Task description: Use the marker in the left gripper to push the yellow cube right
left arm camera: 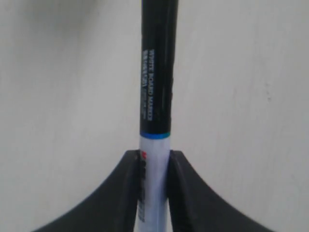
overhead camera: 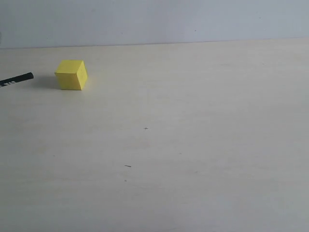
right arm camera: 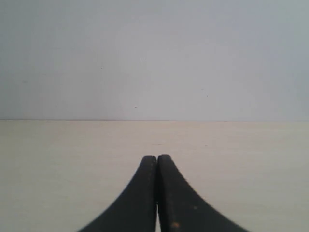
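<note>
The yellow cube (overhead camera: 72, 75) sits on the pale table at the far left of the exterior view. The marker (overhead camera: 17, 79) pokes in from the left edge, its black cap tip a short gap left of the cube. In the left wrist view my left gripper (left arm camera: 154, 155) is shut on the marker (left arm camera: 157, 92), clamping its white barrel, with the black cap reaching out beyond the fingertips (left arm camera: 130, 159). The cube is out of that view. My right gripper (right arm camera: 157, 158) is shut with nothing in it, its two black fingers pressed together over the table.
The pale wooden table (overhead camera: 183, 145) stretches wide to the right of the cube, with a few tiny dark specks (overhead camera: 127, 166). A grey-white wall (overhead camera: 154, 19) runs along the table's far edge.
</note>
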Tool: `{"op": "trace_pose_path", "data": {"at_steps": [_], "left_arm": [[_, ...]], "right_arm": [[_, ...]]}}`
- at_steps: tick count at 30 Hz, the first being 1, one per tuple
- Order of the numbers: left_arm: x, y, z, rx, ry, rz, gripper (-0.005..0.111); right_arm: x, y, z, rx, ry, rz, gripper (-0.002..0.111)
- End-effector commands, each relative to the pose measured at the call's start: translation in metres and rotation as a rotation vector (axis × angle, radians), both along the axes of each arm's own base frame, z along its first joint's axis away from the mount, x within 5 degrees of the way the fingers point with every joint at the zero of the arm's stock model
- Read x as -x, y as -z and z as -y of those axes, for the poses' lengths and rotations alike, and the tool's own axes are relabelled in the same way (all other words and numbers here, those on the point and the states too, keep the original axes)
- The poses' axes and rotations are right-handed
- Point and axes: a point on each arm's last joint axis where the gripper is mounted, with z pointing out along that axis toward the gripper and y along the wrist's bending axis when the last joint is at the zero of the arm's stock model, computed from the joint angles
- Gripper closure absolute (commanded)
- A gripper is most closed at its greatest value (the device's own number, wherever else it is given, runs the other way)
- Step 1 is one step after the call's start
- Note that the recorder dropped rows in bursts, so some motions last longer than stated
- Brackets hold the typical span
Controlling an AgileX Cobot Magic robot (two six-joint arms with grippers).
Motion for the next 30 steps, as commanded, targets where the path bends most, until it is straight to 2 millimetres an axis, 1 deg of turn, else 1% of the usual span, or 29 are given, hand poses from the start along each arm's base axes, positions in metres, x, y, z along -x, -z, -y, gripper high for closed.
{"op": "trace_pose_path", "data": {"at_steps": [1,4,6,11,14,17,20,21,24,26,28,30], "left_arm": [[-0.001,-0.001,-0.003,0.026,-0.058,-0.001,0.107],[-0.001,-0.003,0.006,0.121,-0.142,-0.023,0.107],[-0.001,-0.003,0.010,0.168,-0.167,-0.046,0.107],[-0.001,-0.003,0.012,0.164,-0.113,-0.032,0.107],[-0.001,-0.002,0.010,0.143,-0.114,-0.029,0.107],[-0.011,-0.004,-0.003,0.006,-0.143,0.092,0.107],[-0.024,-0.015,-0.014,-0.103,-0.131,0.216,0.107],[-0.029,-0.020,-0.016,-0.123,-0.118,0.261,0.107],[-0.041,-0.028,-0.019,-0.137,-0.074,0.299,0.107],[-0.049,-0.024,-0.020,-0.133,-0.061,0.274,0.107],[-0.054,-0.016,-0.024,-0.152,-0.039,0.234,0.107],[-0.060,-0.005,-0.025,-0.205,0.003,0.207,0.107]], "right_arm": [[0.000,0.001,0.000,0.004,-0.001,0.007,0.108],[0.000,0.001,0.000,0.004,-0.001,0.007,0.108],[0.000,0.001,0.000,0.004,-0.001,0.007,0.108],[0.000,0.001,0.000,0.004,-0.001,0.007,0.108],[0.000,0.001,0.000,0.004,-0.001,0.007,0.108],[0.000,0.001,0.000,0.004,-0.001,0.007,0.108],[0.000,0.001,0.000,0.004,-0.001,0.007,0.108],[0.000,0.001,0.000,0.004,-0.001,0.007,0.108],[0.000,0.001,0.000,0.004,-0.001,0.007,0.108],[0.000,0.001,0.000,0.004,-0.001,0.007,0.108],[0.000,0.001,0.000,0.004,-0.001,0.007,0.108],[0.000,0.001,0.000,0.004,-0.001,0.007,0.108]]}}
